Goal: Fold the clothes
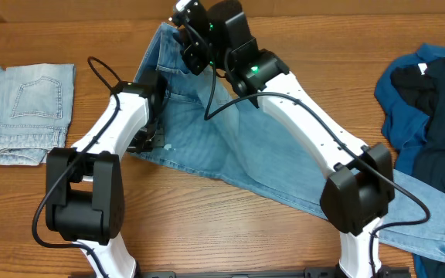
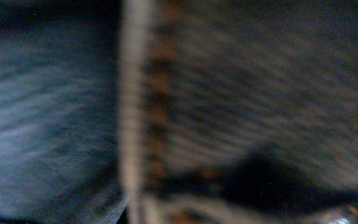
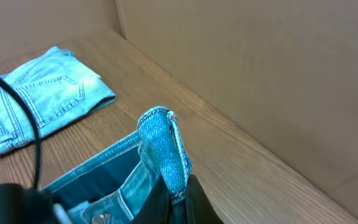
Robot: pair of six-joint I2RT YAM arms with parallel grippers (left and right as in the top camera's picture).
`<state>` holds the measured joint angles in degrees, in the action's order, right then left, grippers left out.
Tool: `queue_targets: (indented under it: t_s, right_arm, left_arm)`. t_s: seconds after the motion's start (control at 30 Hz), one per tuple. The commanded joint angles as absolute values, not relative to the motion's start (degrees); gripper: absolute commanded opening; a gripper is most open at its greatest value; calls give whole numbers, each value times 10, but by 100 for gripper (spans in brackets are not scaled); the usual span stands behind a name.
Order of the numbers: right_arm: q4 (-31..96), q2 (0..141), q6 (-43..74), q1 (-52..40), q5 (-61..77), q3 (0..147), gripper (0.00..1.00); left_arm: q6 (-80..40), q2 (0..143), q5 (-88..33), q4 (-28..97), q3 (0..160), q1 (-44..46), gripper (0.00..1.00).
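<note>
Table [image 1: 22, 208]: wooden, with garments across its whole width.
Jeans [image 1: 230, 162]: spread slantwise over the middle, waist far, legs near right.
Top [image 1: 431, 116]: heaped at the right.
Pale jeans [image 1: 25, 112]: folded, far left.
Right gripper [image 1: 188, 38]: clamped on the waist.
Left gripper [image 1: 151, 133]: closed at the left edge; whether it has caught cloth is unclear.
Risk: a thin pinch could slip and skew the fold.

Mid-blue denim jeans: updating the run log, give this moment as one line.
mid-blue denim jeans: unfolded | right gripper: shut on waistband, held up | left gripper: shut at jeans' edge
</note>
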<state>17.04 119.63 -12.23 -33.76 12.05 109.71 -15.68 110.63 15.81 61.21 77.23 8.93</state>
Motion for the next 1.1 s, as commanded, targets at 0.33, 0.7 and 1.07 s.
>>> queue_targets:
  t_s: [0.33, 0.7, 1.07]
  right_arm:
    - [90, 1245, -119, -379, 162, 1106, 4]
    - [30, 1293, -119, -396, 168, 1107, 75]
    - [113, 1195, -117, -392, 151, 1108, 91]
  left_arm:
    - [-180, 1096, 161, 647, 770, -81, 4]
    - [-169, 1096, 139, 642, 770, -103, 46]
    - [-132, 1096, 136, 712, 913, -101, 93]
